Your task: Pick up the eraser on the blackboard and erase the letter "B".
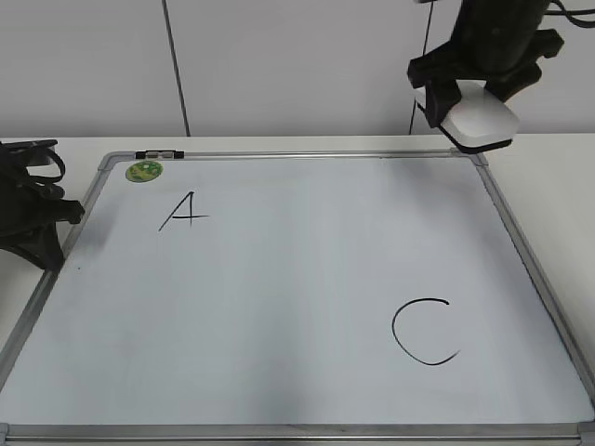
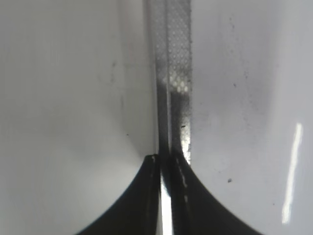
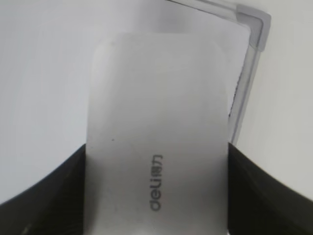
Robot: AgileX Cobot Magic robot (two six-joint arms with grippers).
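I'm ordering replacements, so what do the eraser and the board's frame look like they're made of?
The eraser looks like smooth white plastic: an even matte sheen, rounded corners and small grey printed lettering on top. The right gripper holds it above the board's far right corner. The whiteboard's frame looks like silver metal, probably aluminium, with a brushed, reflective strip; its corner caps look like grey plastic.

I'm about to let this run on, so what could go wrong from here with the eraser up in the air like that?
1. The right gripper holds the eraser above the whiteboard's far right corner; a slip would likely drop it on the frame or off the board.
2. No "B" shows, only "A" and "C"; another pass could wipe those.
3. The left gripper sits by the left frame and may get in the way.
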